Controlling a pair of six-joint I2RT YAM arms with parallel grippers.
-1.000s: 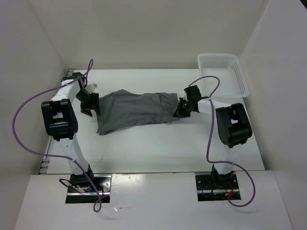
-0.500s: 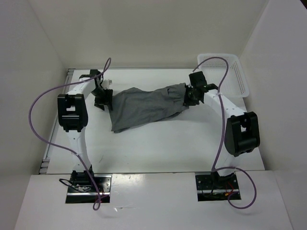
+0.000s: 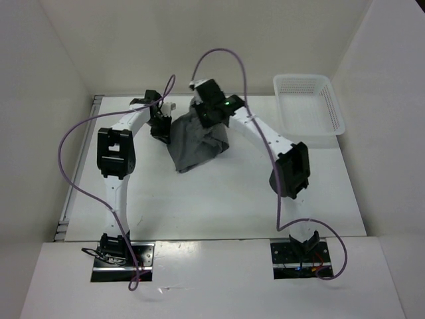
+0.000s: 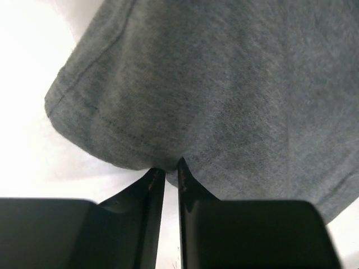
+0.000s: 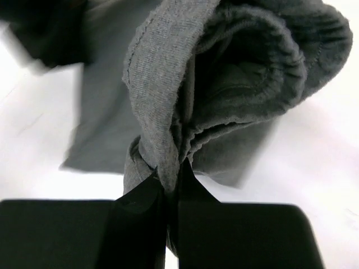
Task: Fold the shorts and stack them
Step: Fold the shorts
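The grey shorts [image 3: 194,139] hang bunched between my two grippers at the back middle of the table, their lower end trailing on the table. My left gripper [image 3: 161,124] is shut on the hemmed edge of the shorts [image 4: 224,95], at their left side. My right gripper [image 3: 210,110] is shut on a gathered fold of the shorts [image 5: 224,84], with the elastic waistband rolled over beyond it. The two grippers are close together.
A white plastic basket [image 3: 309,103] stands at the back right corner. White walls enclose the table on the left, back and right. Purple cables arch above both arms.
Both grippers moved toward the back middle with the shorts in them. The right gripper swept far left, so the stretched-out shorts are now folded over and bunched.
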